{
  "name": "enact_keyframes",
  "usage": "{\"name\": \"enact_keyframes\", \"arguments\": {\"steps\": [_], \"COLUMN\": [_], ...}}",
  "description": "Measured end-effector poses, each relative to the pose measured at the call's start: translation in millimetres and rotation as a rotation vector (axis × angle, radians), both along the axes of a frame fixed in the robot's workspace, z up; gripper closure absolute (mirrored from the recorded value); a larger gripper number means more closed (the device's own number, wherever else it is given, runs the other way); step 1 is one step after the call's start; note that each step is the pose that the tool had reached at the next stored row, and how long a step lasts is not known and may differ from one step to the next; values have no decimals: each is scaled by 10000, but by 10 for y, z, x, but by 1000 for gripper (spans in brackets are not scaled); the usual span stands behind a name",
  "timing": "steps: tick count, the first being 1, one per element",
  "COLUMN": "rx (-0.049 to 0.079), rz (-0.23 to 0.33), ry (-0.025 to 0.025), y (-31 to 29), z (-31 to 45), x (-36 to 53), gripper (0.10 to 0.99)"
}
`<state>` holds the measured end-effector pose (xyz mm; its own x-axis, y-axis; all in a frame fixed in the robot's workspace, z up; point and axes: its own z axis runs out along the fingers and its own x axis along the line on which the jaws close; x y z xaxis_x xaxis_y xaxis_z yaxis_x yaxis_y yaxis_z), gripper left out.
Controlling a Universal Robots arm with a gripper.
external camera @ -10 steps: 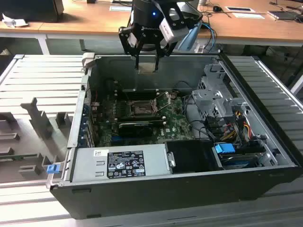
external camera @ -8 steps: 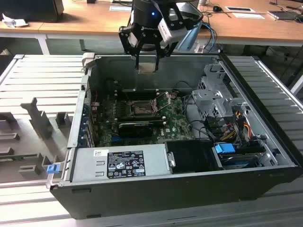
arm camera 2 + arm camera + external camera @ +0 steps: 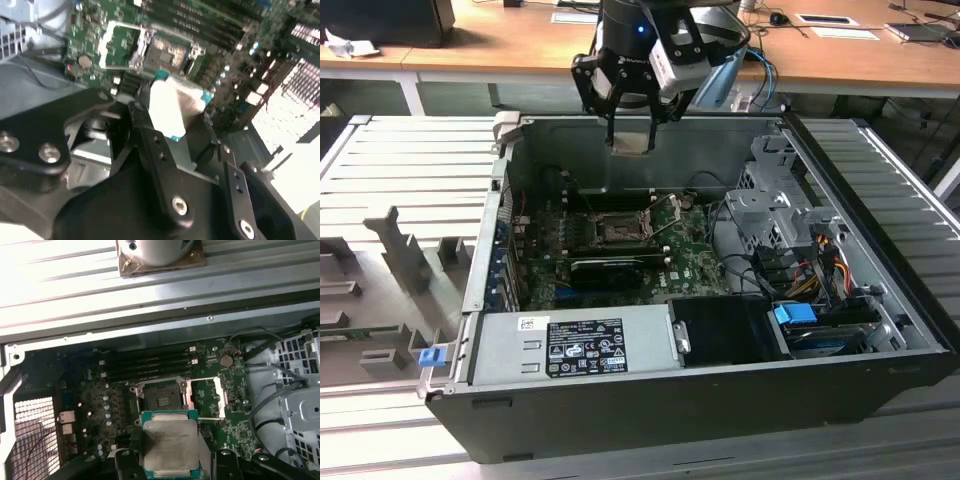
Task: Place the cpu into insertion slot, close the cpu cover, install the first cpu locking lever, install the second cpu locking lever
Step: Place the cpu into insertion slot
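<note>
Exterior view: open black PC case [image 3: 670, 405] sits on a grey slatted bench [image 3: 410, 170]. Inside it there's a grey power supply [image 3: 500, 340] at 7 o'clock, a metal drive cage [image 3: 770, 205] at 2 and coloured wires [image 3: 820, 262] at 3. A wooden desk [image 3: 500, 45] runs behind, at 12.

Long wooden desk [image 3: 480, 45] across the back; pale grey slatted work surface [image 3: 410, 165] in front of it

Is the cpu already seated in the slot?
No: in the first wrist view the cpu is clamped in the tool, apart from the slot, whose pinned centre lies bare.
</note>
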<state>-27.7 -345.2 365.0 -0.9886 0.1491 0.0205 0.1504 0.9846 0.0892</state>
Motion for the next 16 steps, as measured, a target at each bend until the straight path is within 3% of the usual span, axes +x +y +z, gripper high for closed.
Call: {"name": "enact_keyframes", "arguments": {"steps": [6, 16], "rx": [-1, -10], "rz": [-451, -3119], "ry": [1, 1], "y": [0, 0], "z": [-14, -119], "x": [-1, -1], "gripper": [557, 557]}}
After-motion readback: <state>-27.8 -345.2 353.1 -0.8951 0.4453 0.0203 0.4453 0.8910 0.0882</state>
